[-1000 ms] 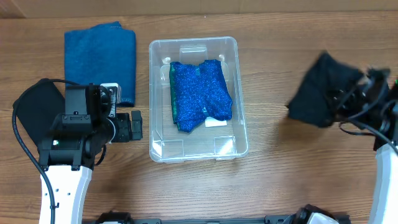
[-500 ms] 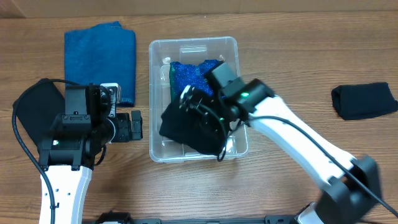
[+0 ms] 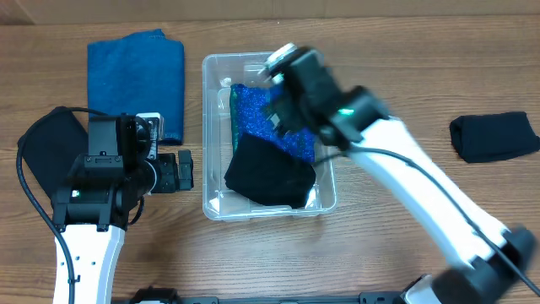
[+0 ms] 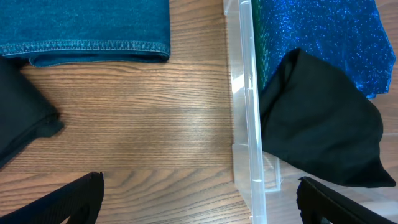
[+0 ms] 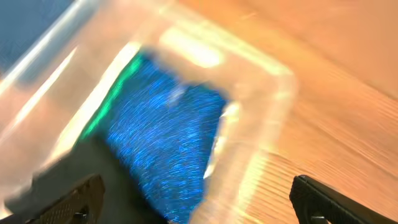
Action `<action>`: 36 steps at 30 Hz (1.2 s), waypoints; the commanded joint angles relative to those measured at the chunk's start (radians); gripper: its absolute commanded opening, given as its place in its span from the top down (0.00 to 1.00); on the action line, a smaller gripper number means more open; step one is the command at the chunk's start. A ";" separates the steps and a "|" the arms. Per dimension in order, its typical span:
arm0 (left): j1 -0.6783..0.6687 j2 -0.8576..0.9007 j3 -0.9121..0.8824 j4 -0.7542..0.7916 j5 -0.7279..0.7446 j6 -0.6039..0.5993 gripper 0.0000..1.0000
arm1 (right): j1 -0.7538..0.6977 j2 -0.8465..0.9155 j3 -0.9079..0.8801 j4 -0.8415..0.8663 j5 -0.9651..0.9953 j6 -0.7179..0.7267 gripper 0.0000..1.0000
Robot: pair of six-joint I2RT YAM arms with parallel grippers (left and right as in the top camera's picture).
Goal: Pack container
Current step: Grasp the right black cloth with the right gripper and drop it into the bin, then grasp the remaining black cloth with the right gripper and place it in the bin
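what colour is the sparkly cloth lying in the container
Glittery bright blue cloth with a green edge, in the container; clearest in the left wrist view.

The black cloth (image 3: 268,176) now lies released in the container (image 3: 205,127) on the sparkly blue fabric (image 3: 251,114); the right tool (image 3: 278,105) has pulled away, empty.

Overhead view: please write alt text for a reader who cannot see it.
A clear container mid-table holds a sparkly blue cloth with a black cloth over its near end; the blurred right arm reaches above it. The left arm sits to its left, a folded denim cloth lies at far left, and a second black cloth lies at right.
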 commanded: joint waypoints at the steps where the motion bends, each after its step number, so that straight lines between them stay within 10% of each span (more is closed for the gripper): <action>1: -0.006 0.003 0.021 0.000 0.011 0.011 0.00 | -0.242 -0.140 0.034 -0.058 0.102 0.432 0.00; 7: -0.006 0.003 0.021 0.002 0.011 0.011 0.00 | -0.992 -0.049 -0.040 -0.144 -0.293 0.565 0.00; 11: -0.006 0.003 0.021 0.001 0.011 0.011 0.00 | -1.211 0.142 -0.120 -0.085 -0.381 0.545 0.00; 25: -0.006 0.003 0.021 -0.010 0.011 -0.013 0.00 | -1.310 0.463 -0.190 0.150 -0.592 0.455 0.00; 28: -0.006 0.003 0.021 -0.010 0.011 -0.020 0.00 | -1.310 0.463 -0.190 0.145 -0.590 0.455 0.30; 31: -0.006 0.003 0.021 -0.011 0.011 -0.020 0.00 | -1.310 0.463 -0.190 0.127 -0.592 0.455 0.96; 36: -0.006 0.003 0.021 -0.011 0.011 -0.019 0.00 | -1.289 0.423 -0.132 0.101 -0.873 0.327 0.96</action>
